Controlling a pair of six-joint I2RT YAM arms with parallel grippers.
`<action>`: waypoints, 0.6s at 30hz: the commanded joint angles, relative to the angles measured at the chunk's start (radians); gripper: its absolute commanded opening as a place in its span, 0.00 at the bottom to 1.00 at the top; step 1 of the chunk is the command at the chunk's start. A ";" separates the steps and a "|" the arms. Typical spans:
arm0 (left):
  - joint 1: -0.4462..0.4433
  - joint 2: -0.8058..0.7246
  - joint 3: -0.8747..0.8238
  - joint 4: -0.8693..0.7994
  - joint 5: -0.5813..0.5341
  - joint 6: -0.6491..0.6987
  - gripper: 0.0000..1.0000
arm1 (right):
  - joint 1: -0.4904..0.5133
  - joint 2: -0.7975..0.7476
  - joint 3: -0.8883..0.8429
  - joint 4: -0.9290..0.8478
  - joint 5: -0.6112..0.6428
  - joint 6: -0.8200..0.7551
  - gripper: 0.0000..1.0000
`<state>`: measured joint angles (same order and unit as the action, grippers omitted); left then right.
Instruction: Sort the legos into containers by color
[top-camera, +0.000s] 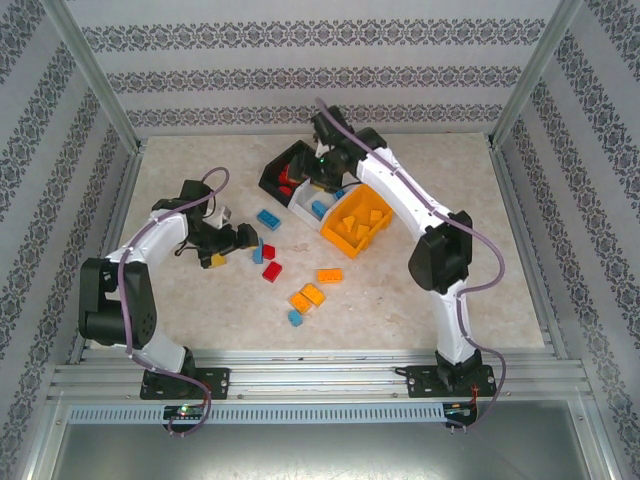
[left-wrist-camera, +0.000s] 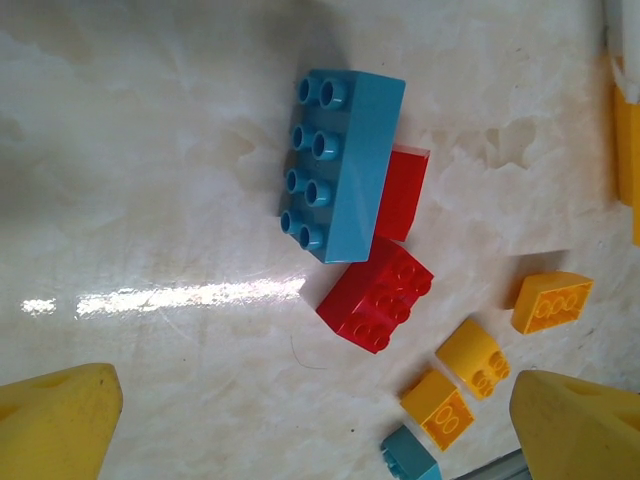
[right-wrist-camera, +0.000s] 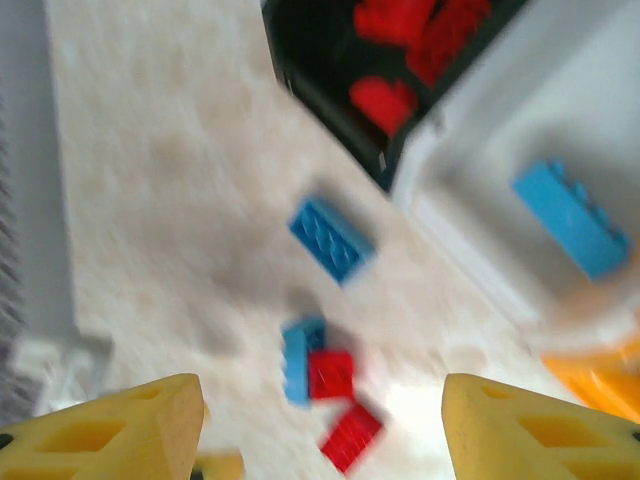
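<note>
Orange legos (top-camera: 308, 297) lie loose nearest; next the left claw (left-wrist-camera: 315, 410) — wide apart, empty — hangs over a blue brick (left-wrist-camera: 340, 165) it should drop onto and pinch; farthest, the right claw (right-wrist-camera: 320, 420), apart and empty too, hovers by the containers (top-camera: 270, 180).

Your pale marbled bench (top-camera: 440, 310) is carrying three joined containers toward its far middle, with the black bin (top-camera: 268, 180), the white bin (top-camera: 300, 207) and the orange bin (top-camera: 332, 236) sitting in a slanted row. In front of them you are seeing loose legos lying on the bare surface: a lone blue brick (top-camera: 268, 218) just beside the white bin, and a second blue brick (left-wrist-camera: 342, 165) touching two red bricks (left-wrist-camera: 376, 295). Three orange bricks (top-camera: 313, 294) and a small blue piece (top-camera: 295, 318) are lying closer to the near edge.
</note>
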<state>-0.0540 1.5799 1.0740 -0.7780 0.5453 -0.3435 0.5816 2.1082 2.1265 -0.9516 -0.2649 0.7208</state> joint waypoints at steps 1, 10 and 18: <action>-0.030 0.029 0.035 -0.033 -0.025 0.018 1.00 | 0.060 -0.068 -0.187 -0.132 0.091 -0.074 0.66; -0.053 0.040 0.043 -0.022 0.005 0.007 1.00 | 0.148 -0.234 -0.675 0.081 0.111 0.178 0.76; -0.052 0.004 0.023 -0.019 0.003 0.005 1.00 | 0.143 -0.185 -0.662 0.036 0.158 0.103 0.80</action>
<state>-0.0982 1.6169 1.0966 -0.7780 0.5453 -0.3439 0.7349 1.9324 1.4437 -0.9077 -0.1509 0.8387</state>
